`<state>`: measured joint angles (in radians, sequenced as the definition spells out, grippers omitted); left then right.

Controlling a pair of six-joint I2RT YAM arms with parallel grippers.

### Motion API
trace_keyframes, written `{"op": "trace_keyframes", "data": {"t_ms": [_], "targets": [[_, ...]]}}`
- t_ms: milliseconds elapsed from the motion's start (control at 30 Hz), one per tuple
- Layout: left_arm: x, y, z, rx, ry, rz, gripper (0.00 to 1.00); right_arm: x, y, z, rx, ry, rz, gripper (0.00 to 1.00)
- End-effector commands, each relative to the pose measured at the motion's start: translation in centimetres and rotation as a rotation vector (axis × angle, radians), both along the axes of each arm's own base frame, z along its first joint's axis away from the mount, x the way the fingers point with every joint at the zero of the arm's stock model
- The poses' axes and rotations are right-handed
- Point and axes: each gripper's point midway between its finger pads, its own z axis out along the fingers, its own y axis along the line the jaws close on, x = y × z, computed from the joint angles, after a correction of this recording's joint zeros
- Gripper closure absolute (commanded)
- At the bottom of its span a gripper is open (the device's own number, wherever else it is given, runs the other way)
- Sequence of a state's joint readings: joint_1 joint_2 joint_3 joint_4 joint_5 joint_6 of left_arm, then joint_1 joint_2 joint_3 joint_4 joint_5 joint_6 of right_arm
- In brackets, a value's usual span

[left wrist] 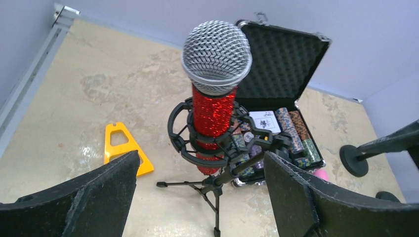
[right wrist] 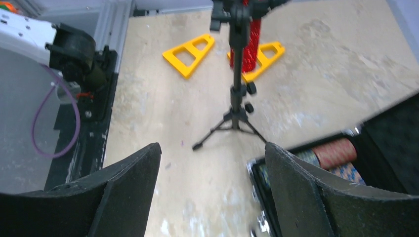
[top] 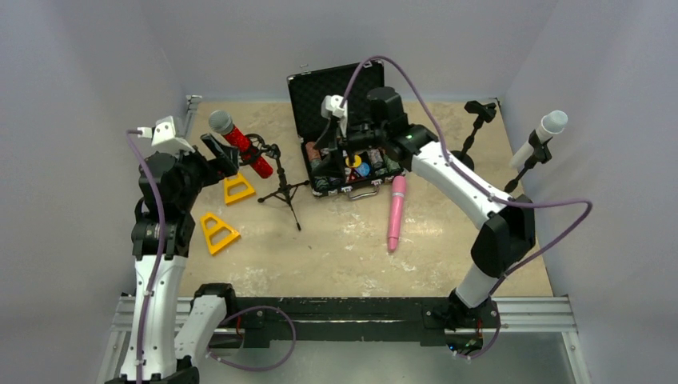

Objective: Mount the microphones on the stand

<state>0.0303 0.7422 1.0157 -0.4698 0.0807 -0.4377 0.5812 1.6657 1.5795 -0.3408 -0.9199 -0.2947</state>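
Note:
The glittery red microphone (top: 240,146) with a silver grille sits tilted in the black shock mount of a small tripod stand (top: 281,190). It also shows in the left wrist view (left wrist: 213,106), head up, apart from my fingers. My left gripper (top: 224,158) is open and empty just left of it. The pink microphone (top: 396,212) lies flat on the table, front right of the case. The white microphone (top: 544,132) is clipped on a stand at the far right. My right gripper (top: 332,148) is open and empty over the case's front left, facing the tripod stand (right wrist: 237,98).
An open black case (top: 320,88) with poker chips stands at the back middle. Two yellow triangles (top: 237,189) (top: 217,232) lie on the left. An empty black stand (top: 478,120) is at the back right. Walls enclose the table on three sides.

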Motion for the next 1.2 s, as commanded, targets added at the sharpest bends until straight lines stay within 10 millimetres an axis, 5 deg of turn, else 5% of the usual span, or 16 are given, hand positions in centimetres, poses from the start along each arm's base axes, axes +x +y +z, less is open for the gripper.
{"op": "trace_keyframes", "data": {"t_ms": [0, 133, 233, 400, 633, 733, 1167], "targets": [[-1.9, -1.2, 1.3, 0.042, -0.083, -0.086, 0.01, -2.8, -6.7, 1.6, -0.075, -0.052, 0.002, 0.19], [-3.4, -3.9, 0.4, 0.017, -0.115, -0.241, 0.01, -2.9, -12.4, 2.2, -0.07, -0.092, -0.138, 0.17], [-4.5, -4.9, 0.2, 0.017, -0.152, -0.299, 0.01, -2.7, -16.0, 0.7, -0.081, -0.111, -0.284, 0.14], [-5.5, -6.8, 0.4, 0.007, -0.217, -0.411, 0.01, -2.5, -19.7, -0.5, -0.123, -0.193, -0.498, 0.02], [-6.4, -9.2, -0.6, -0.034, -0.278, -0.565, 0.01, -1.4, -24.6, 0.0, -0.094, -0.176, -0.693, 0.02], [-6.7, -9.4, -1.9, -0.036, -0.264, -0.581, 0.01, -1.1, -25.7, -0.3, -0.083, -0.16, -0.721, 0.02], [-7.1, -8.9, -3.0, -0.016, -0.24, -0.551, 0.01, -3.1, -25.2, -3.4, -0.036, -0.169, -0.622, 0.02]]}}
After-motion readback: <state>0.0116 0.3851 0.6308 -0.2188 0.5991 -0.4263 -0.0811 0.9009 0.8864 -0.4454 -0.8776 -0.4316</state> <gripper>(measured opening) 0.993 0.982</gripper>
